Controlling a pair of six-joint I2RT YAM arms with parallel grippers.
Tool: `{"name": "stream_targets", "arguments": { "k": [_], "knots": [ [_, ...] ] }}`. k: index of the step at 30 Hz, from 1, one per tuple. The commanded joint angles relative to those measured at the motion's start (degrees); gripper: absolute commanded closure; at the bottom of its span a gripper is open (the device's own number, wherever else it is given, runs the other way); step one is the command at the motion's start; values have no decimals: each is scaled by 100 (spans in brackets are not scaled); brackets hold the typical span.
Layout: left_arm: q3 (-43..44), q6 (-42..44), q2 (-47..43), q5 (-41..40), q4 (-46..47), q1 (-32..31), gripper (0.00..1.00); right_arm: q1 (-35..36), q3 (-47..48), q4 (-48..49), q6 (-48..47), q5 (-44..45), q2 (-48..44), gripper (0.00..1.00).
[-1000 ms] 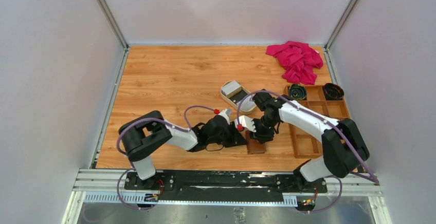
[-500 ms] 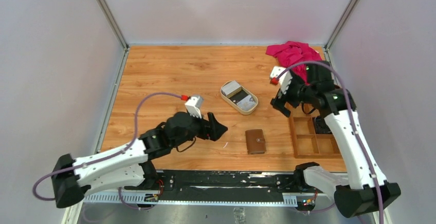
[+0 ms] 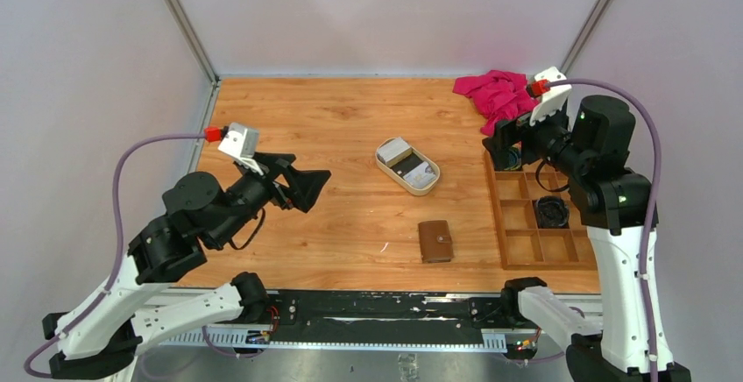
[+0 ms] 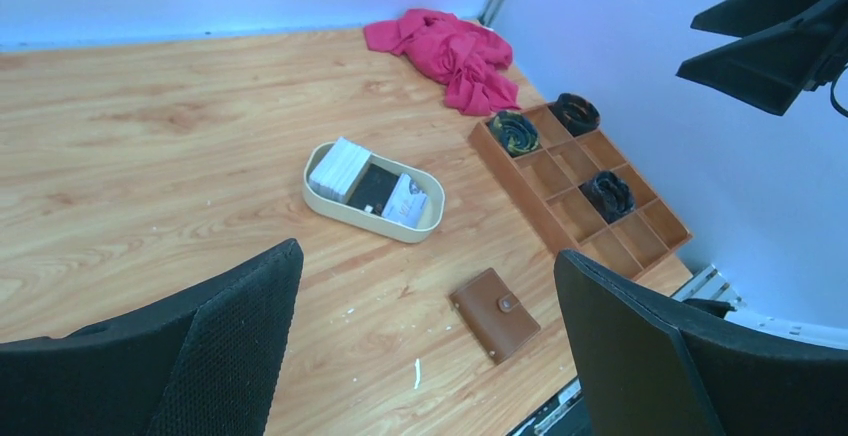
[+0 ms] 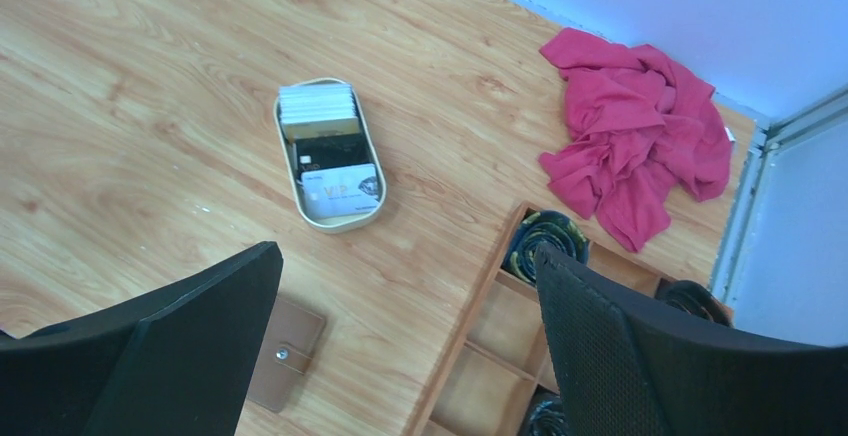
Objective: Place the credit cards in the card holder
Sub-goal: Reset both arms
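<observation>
Retreat: left tool and right tool had lifted clear, released and empty; card holder lay shut, credit cards remained in oval tray.

One each of wallet, tray, cloth, box; three coils, several cards

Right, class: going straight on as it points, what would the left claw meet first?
Hard to say: the open left claw is well above the table, but just where it points is uncertain, as depth is unclear.
</observation>
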Motion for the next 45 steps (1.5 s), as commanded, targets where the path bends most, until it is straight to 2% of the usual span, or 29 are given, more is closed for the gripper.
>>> {"name": "stream_targets", "arguments": {
  "k": [1,6,15,45],
  "knots": [
    [543,316,-3,-117,-752,24,0,-156,416,-350,484,-483,-95,0],
    [818,332,-121,-90,-877,24,0,-274,694,-596,364,-835,-110,0],
    [810,219,-491,-91,-970,16,0,-596,804,-728,386,-1370,-108,0],
    [671,105,-505,-67,-1152,17,0,-1235,406,-600,466,-1608,-132,0]
  ]
}}
